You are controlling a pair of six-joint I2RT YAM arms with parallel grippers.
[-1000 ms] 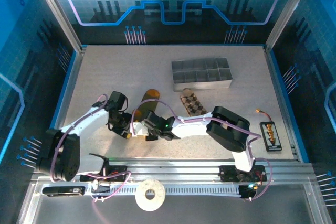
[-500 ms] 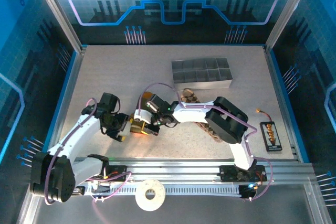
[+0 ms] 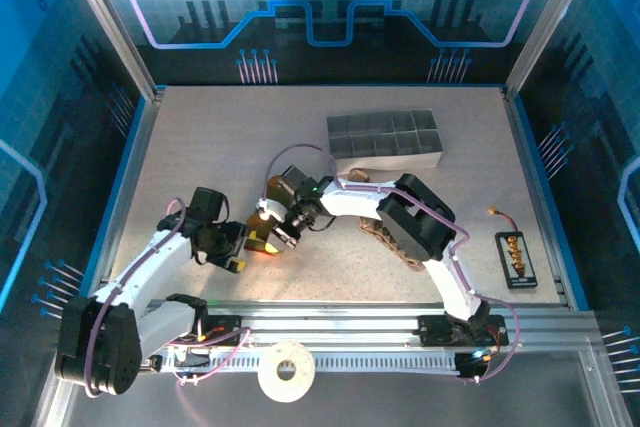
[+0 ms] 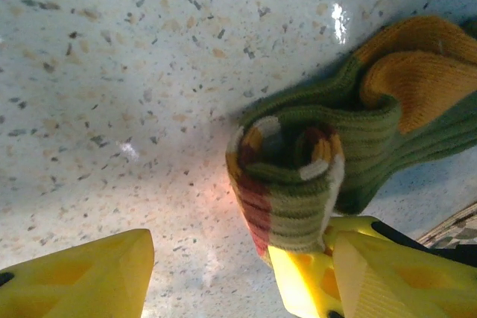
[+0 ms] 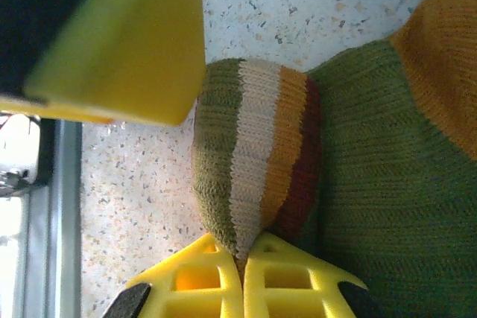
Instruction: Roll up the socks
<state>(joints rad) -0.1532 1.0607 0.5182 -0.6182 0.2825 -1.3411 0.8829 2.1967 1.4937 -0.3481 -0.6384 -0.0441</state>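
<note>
Right gripper [image 5: 242, 258] is pinched shut on the green sock [image 5: 358, 184] by its striped cuff, bottom centre of frame; left gripper [image 3: 238, 247] sits wide open, holding nothing.

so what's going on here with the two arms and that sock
The two arms are working on rolling the olive-green striped sock on the table. The right gripper is shut on the rolled-up striped end, and the left gripper is open next to the roll. The brown checked sock lies partly under the right arm.
</note>
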